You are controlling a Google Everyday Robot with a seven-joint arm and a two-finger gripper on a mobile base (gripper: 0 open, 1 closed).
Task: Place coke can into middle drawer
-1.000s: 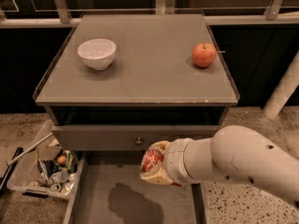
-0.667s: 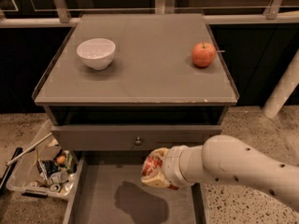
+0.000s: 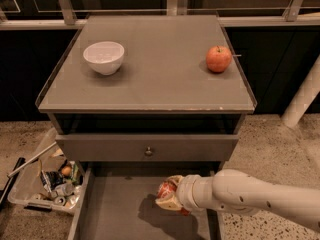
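The red coke can (image 3: 166,188) is held in my gripper (image 3: 170,198), whose pale fingers wrap around it. The gripper sits low over the right part of the open grey middle drawer (image 3: 120,209), close above its flat floor, where it casts a dark shadow. The white arm reaches in from the lower right. The can's lower end shows below the fingers.
The grey drawer front with a round knob (image 3: 148,151) is just above the open drawer. On the cabinet top stand a white bowl (image 3: 104,57) and a red-orange apple (image 3: 218,59). A clear bin of clutter (image 3: 47,181) lies on the floor at left.
The gripper with the can has moved down and slightly forward, deeper into the open drawer; its shadow on the drawer floor has drawn closer.
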